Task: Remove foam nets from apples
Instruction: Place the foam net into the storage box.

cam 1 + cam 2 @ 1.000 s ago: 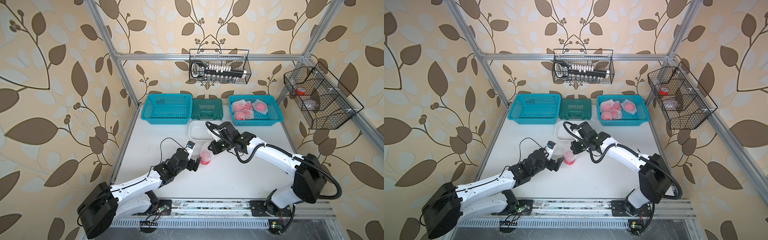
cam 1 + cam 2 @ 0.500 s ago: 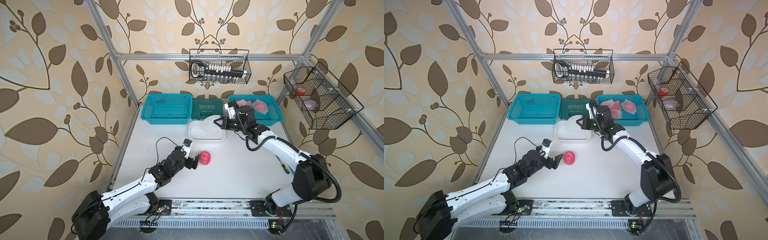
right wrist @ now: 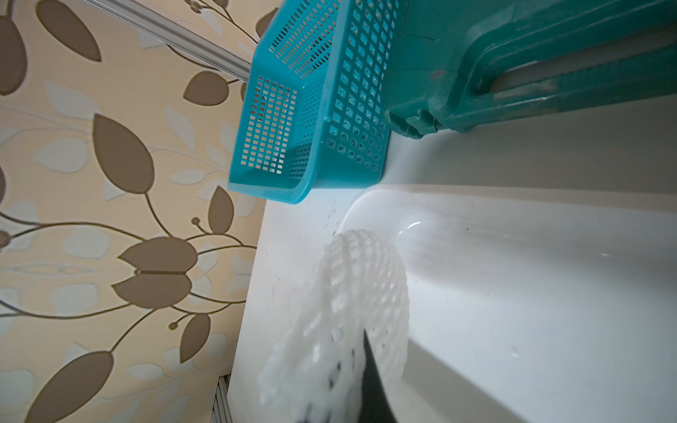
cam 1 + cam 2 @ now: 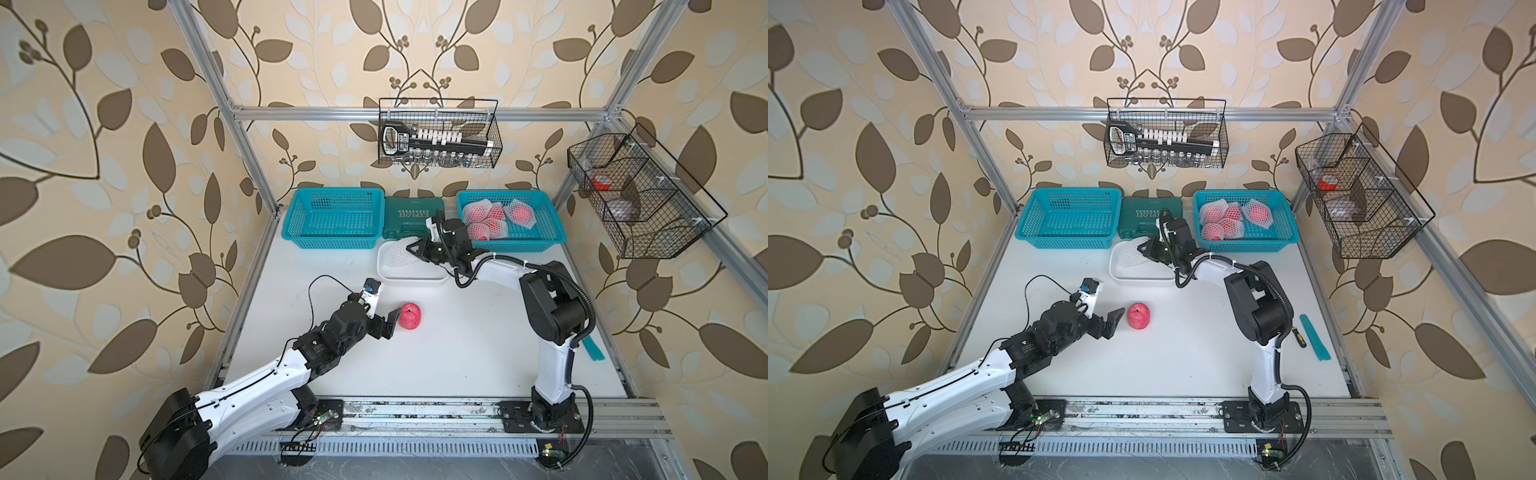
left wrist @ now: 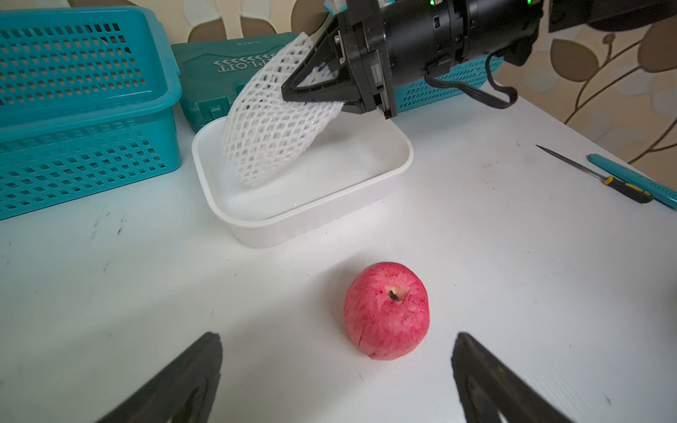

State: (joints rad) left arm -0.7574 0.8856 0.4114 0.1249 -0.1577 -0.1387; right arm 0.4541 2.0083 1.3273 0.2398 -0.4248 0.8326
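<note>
One bare red-pink apple (image 4: pixel 410 316) (image 4: pixel 1139 316) (image 5: pixel 387 310) sits on the white table, stem up. My left gripper (image 4: pixel 390 323) (image 4: pixel 1115 323) (image 5: pixel 337 338) stands open just short of it, with nothing between its fingers. At the back, my right gripper (image 4: pixel 412 248) (image 4: pixel 1143 249) is shut on a limp white foam net (image 4: pixel 397 253) (image 4: pixel 1131 253) (image 5: pixel 267 128) (image 3: pixel 351 311). The net hangs down into the white tub (image 4: pixel 411 279) (image 5: pixel 304 219). Several netted apples (image 4: pixel 494 218) (image 4: pixel 1229 220) lie in the blue basket (image 4: pixel 519 246) at the back right.
An empty blue basket (image 4: pixel 332 242) stands at the back left, with a green tool case (image 4: pixel 411 216) between the baskets. A screwdriver (image 5: pixel 622 188) and a teal tool (image 4: pixel 1314 336) lie at the right edge. Wire baskets (image 4: pixel 440 133) hang on the back and right walls.
My right gripper pulled the net off the apple at the table's middle and carried it back over the white tub. The apple now lies bare, and my left gripper stays open beside it.
</note>
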